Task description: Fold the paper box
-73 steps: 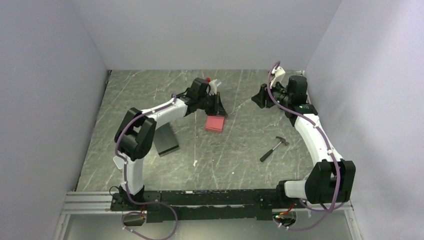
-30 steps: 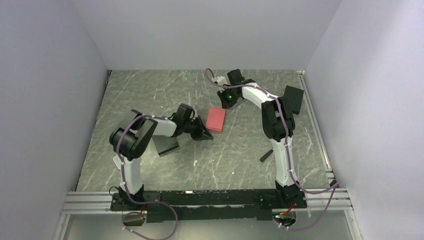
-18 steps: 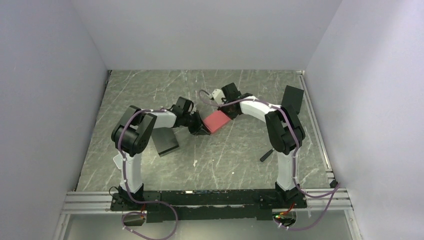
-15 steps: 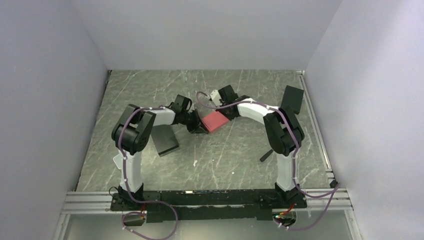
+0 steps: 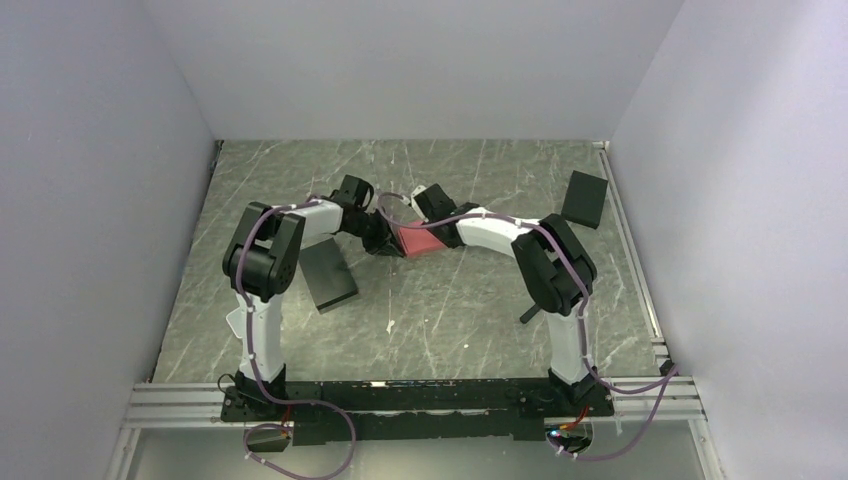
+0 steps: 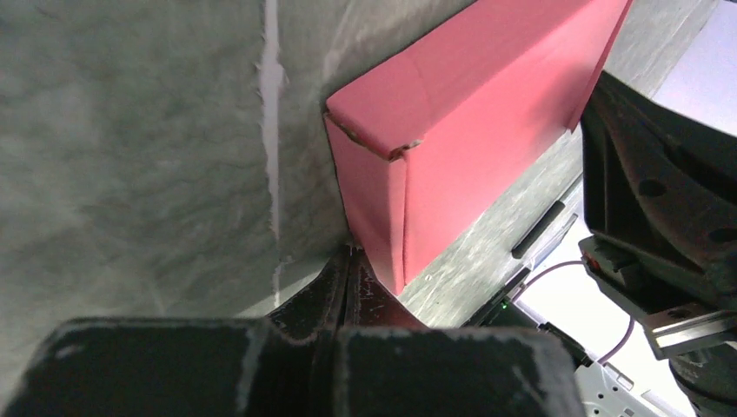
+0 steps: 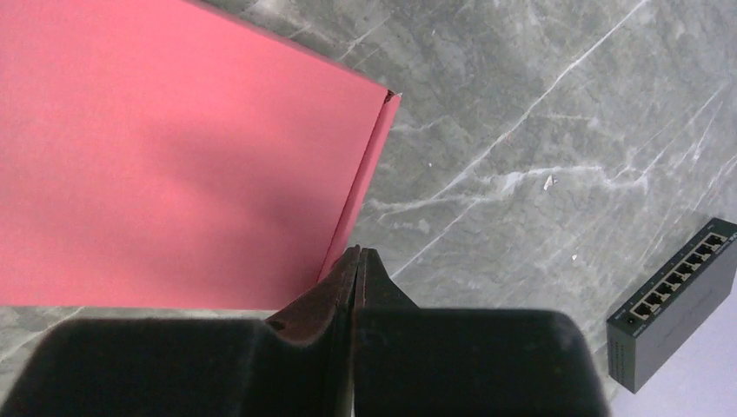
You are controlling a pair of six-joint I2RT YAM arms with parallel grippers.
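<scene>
The paper box (image 5: 417, 241) is a flat red-pink closed box lying on the marble table between both arms. My left gripper (image 5: 384, 243) is shut with nothing in it; its joined tips (image 6: 351, 252) touch the box's (image 6: 452, 148) short end near a corner. My right gripper (image 5: 425, 222) is shut and empty too. Its tips (image 7: 358, 253) press at the edge of the box (image 7: 174, 165), by a thin side flap. From above, the arms hide part of the box.
A black rectangular box (image 5: 327, 274) lies beside the left arm. A black network switch (image 5: 584, 198) sits at the far right, also seen in the right wrist view (image 7: 673, 304). A dark tool handle (image 5: 528, 315) pokes out behind the right arm.
Both shut grippers closed in on the box from either side. The right arm swept left over it and the box shifted left and turned. The left gripper moved down to its left end.
</scene>
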